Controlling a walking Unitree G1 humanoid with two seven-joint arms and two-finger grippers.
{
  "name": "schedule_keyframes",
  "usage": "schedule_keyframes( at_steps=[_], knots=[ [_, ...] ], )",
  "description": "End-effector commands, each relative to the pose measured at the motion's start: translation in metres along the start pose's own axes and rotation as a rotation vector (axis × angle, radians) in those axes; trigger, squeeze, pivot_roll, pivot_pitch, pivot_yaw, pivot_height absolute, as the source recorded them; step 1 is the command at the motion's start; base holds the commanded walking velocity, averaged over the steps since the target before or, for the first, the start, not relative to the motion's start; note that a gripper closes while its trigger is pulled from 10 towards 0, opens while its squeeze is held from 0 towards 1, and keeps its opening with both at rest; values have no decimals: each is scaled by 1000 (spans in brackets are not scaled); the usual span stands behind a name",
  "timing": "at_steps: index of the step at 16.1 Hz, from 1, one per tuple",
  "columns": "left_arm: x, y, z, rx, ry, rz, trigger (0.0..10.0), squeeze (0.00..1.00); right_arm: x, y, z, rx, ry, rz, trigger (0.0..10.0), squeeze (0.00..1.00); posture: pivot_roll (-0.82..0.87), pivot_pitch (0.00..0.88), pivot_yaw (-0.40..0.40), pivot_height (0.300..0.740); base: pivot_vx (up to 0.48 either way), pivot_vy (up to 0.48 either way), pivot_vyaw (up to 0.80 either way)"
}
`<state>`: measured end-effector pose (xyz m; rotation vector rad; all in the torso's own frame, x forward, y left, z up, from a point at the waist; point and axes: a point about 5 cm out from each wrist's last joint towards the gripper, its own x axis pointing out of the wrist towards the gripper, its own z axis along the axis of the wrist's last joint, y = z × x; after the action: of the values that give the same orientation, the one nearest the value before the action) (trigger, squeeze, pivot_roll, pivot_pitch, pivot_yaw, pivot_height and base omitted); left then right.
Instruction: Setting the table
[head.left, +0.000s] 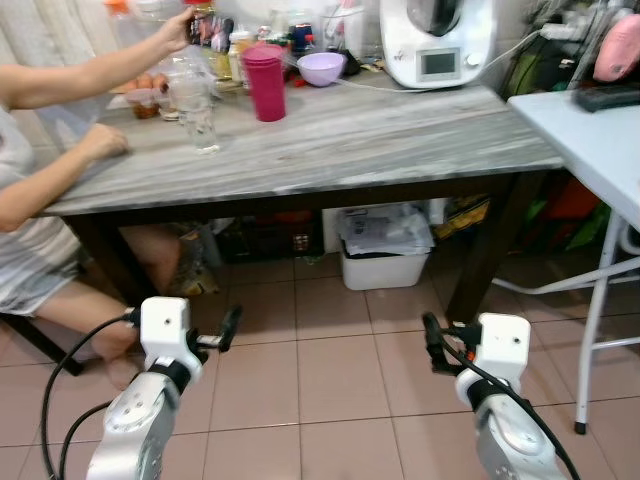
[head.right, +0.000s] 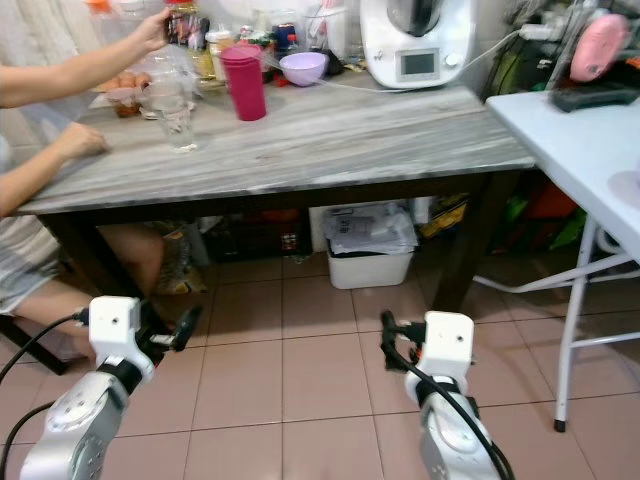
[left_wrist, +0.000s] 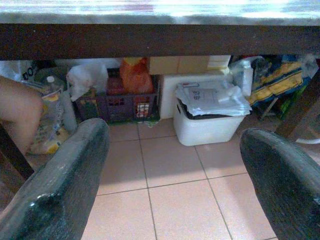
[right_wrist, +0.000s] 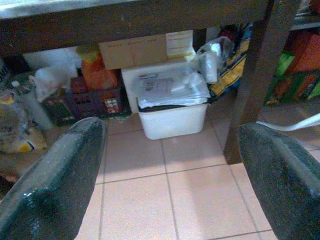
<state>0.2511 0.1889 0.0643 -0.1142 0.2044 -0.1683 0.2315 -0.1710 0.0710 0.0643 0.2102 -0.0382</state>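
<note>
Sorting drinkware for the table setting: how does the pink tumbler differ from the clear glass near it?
The pink tumbler is opaque and taller; the clear glass is see-through and shorter. The tumbler stands farther back, toward the purple bowl; the glass stands nearer the table's front edge. Both stand upright on the tabletop.

No legible text. Print on the cardboard box and papers in the white bin under the counter: too blurred to read.
</note>
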Motion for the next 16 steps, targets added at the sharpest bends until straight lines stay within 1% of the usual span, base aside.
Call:
schedule_keyframes(
  at_steps=[1, 4, 16],
  knots=[
    [-2, 5, 1, 23, 8, 16, 10000, 0, 1, 4, 3, 11, -8, 9, 10000, 0, -156, 19, 89, 740, 0, 0, 0],
    [-2, 3, 2, 27, 2, 10, 10000, 0, 1, 3, 3, 9, -8, 10, 10000, 0, -156, 20, 87, 740, 0, 0, 0],
    [0, 2, 2, 28, 0, -1, 10000, 0, 3, 2, 5, 2, -14, 8, 10000, 0, -158, 11, 85, 740, 0, -412, 0]
  ],
)
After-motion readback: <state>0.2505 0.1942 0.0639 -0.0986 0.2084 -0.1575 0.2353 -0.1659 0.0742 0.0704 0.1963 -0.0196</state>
